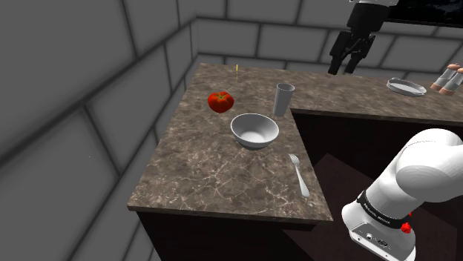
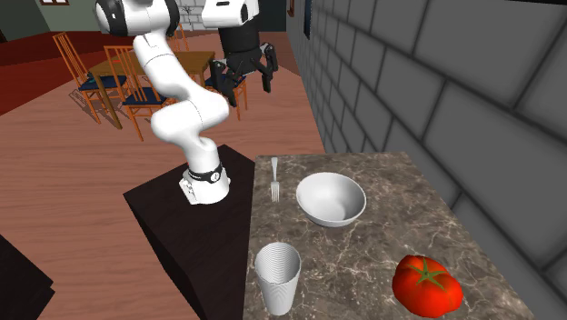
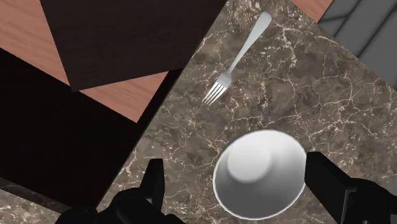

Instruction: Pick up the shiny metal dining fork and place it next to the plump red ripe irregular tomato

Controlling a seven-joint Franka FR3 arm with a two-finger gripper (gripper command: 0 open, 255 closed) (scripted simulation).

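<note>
A silver fork [image 1: 299, 174] lies flat on the marble counter [image 1: 208, 170] near its edge by the stand, also seen as the fork [image 2: 274, 177] and the fork [image 3: 236, 58]. A red tomato [image 1: 220, 101] sits farther back beside the wall, visible too as the tomato [image 2: 426, 284]. My black gripper [image 1: 350, 53] hangs high above the counter, open and holding nothing; the gripper [image 2: 242, 75] is well clear of the fork. In the wrist view the gripper [image 3: 245, 184] looks down with its fingers apart over the bowl.
A white bowl [image 1: 254, 130] stands between fork and tomato, with a ribbed grey cup [image 1: 283, 98] behind it. A shallow dish [image 1: 406, 87] and small shakers [image 1: 450, 80] sit on the far counter arm. Wooden chairs [image 2: 100, 77] stand on the floor beyond.
</note>
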